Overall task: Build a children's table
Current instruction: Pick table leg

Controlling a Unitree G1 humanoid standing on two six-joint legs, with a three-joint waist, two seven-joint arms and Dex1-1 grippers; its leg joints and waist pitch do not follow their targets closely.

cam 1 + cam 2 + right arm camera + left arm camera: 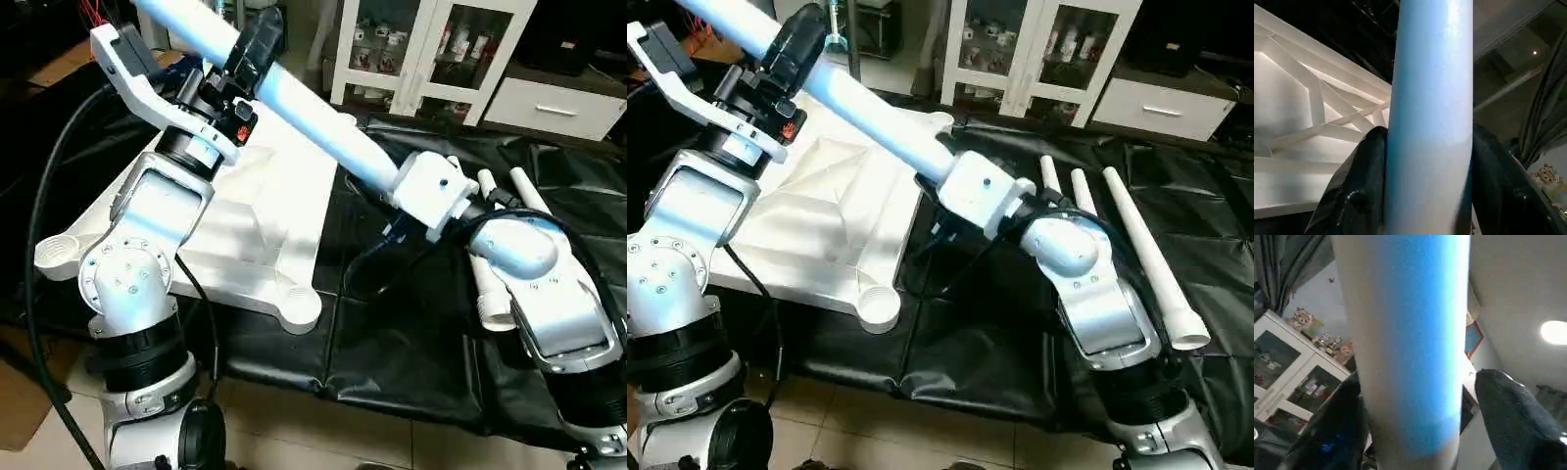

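- The right gripper (pixel 1427 186) is pinching a long white leg (pixel 862 108); in the right wrist view its two black fingers (pixel 1359 186) press against both sides of the tube.
- The left gripper (pixel 1415 431) sits further up the same leg. In the left wrist view one finger (pixel 1518 426) stands a little off the tube while the other lies right beside it, so I cannot tell whether this one is gripping or spread around it.
- The leg is held up in the air, slanting across the scene from the right gripper's white wrist block (pixel 985 196) up towards the far left, over the table top.
- Nearest the robot, the edge of a black cloth (pixel 970 362) hangs over a tiled floor (pixel 882 431).
- The white square table top (pixel 838 225) lies upside down on the cloth on the robot's left, its ribs showing and a round corner socket (pixel 879 302) at the near corner.
- On the robot's right, three more white legs (pixel 1146 255) lie side by side on the cloth, partly hidden behind the right forearm (pixel 1097 294).
- Further back stands a white cabinet (pixel 1038 49) with glass doors, small items on its shelves.
- A low white drawer unit (pixel 1161 108) sits beside the cabinet.
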